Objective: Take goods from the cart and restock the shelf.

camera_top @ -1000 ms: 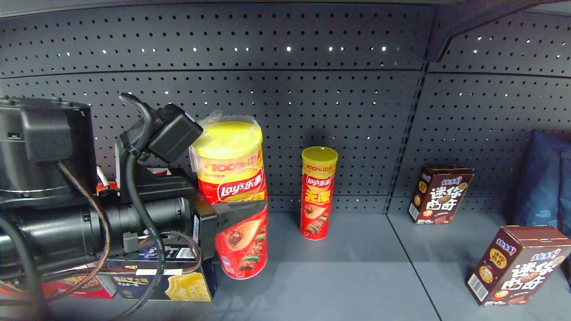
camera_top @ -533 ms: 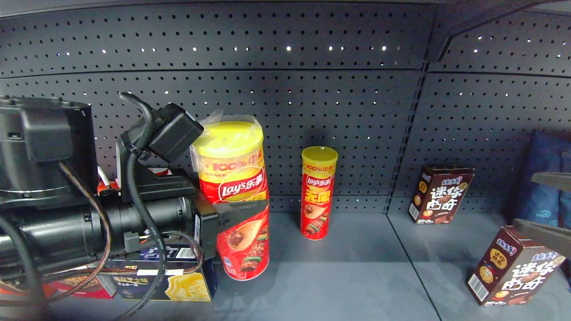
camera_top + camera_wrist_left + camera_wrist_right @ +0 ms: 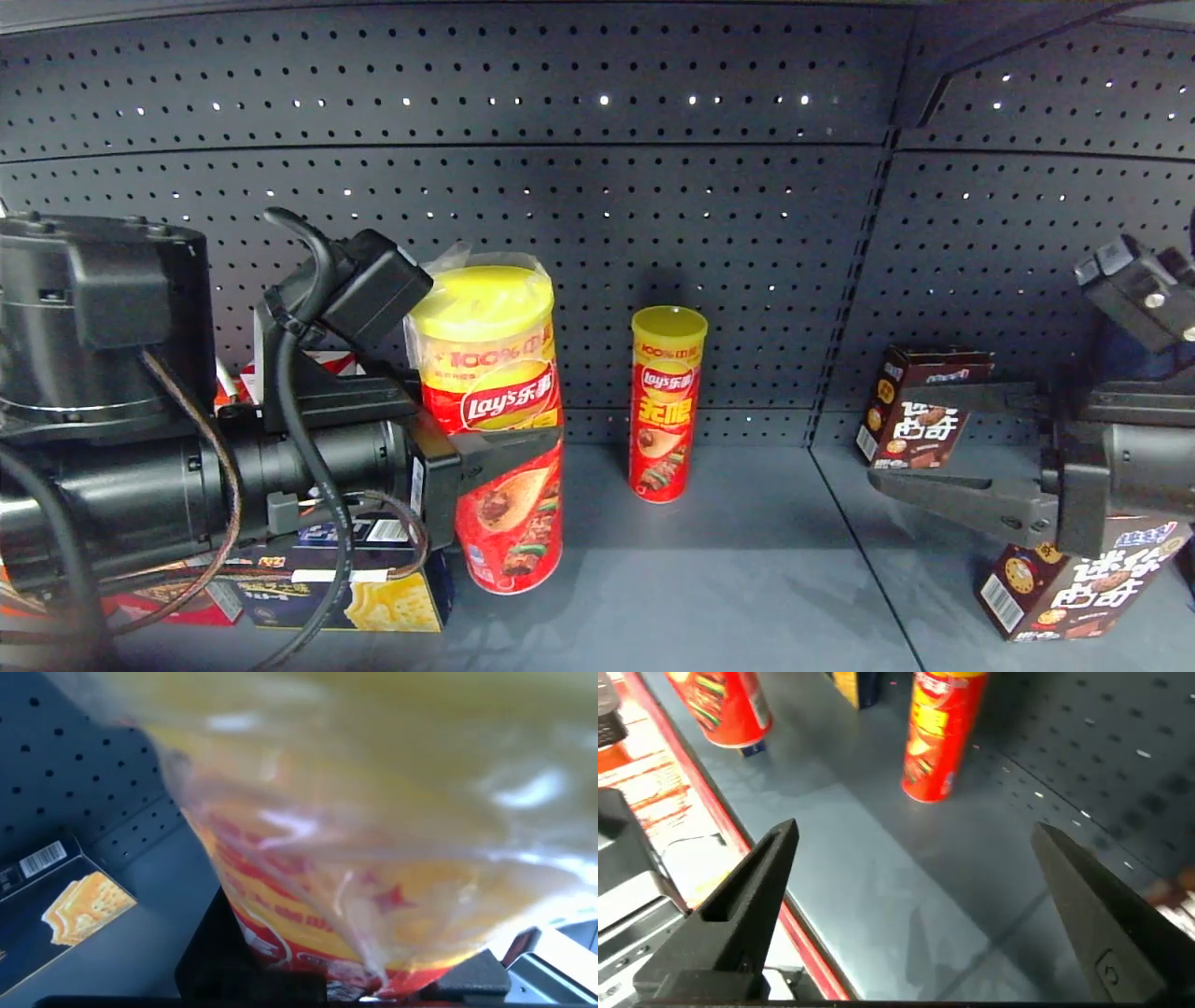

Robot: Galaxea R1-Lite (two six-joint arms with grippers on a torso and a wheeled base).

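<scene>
The right claw (image 3: 892,434) comes into the head view from the right edge: 1 second ago it is out of sight, 0.5 seconds ago only its fingertips show. Its jaws, spread wide, now stand in front of the 2 brown boxes, crossing the rear box (image 3: 910,437) and covering the top of the near box (image 3: 1074,583). The left claw (image 3: 504,448) and its chips can (image 3: 485,373) sink slightly and shift a little right

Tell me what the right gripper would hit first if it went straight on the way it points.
Probably the small red cylindrical chip can with the yellow lid, standing on the grey shelf floor. The open right gripper points along the shelf toward it with bare floor between, though depth is unclear.
</scene>
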